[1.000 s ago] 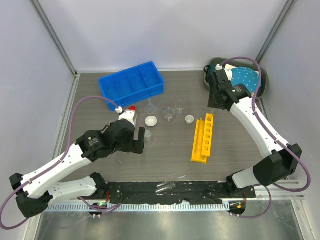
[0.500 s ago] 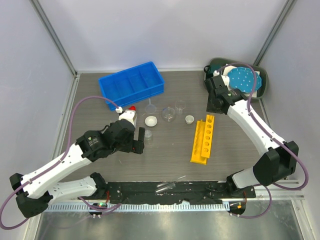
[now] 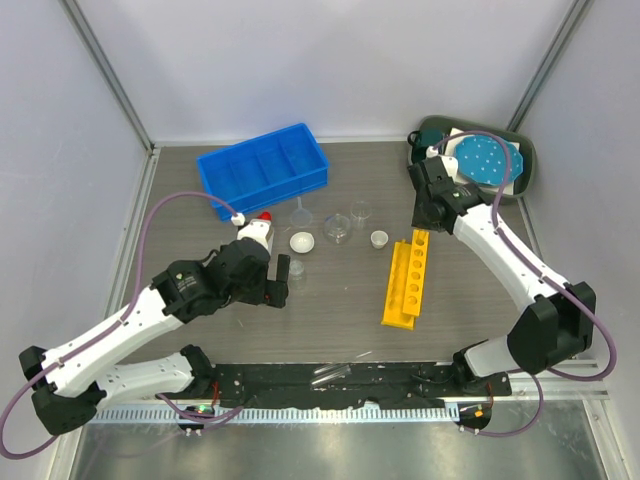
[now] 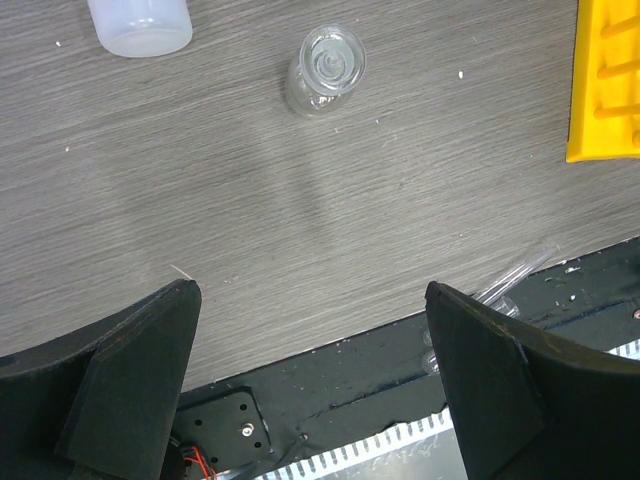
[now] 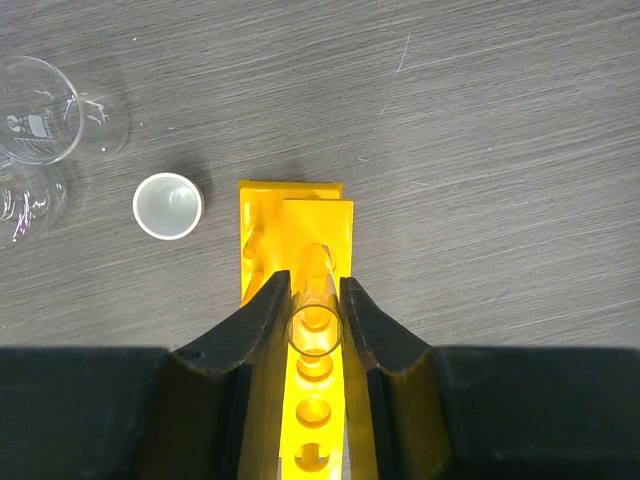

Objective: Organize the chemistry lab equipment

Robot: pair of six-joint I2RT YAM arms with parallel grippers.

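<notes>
Down at the near edge, just short of the yellow plastic holed tube rack (image 3: 407, 278) and to its left, some thin clear glass tubes lie loose on the black strip (image 3: 270, 382). Left of the rack, the left gripper (image 4: 310, 295) hangs with its fingers spread wide and nothing between them. A small clear glass beaker (image 4: 325, 68) stands on the grey table (image 4: 400, 200) just beyond its fingertips. The white plastic squeeze bottle with the red nozzle (image 3: 258, 235) is a touch further left.

Now the action: over the rack's far end, the right gripper (image 5: 315, 300) pinches a clear glass test tube (image 5: 315, 325) upright, mouth up, lined along the row of holes. So we're loading tubes into the rack. Next call, I'd say: centre the tube's foot over a free hole, lower it straight, then let go. Whether it already sits in a hole I can't tell. Beyond the rack's far-left corner sit a small white round dish (image 5: 168, 206) and more clear beakers (image 5: 38, 122), not yet sorted.
</notes>
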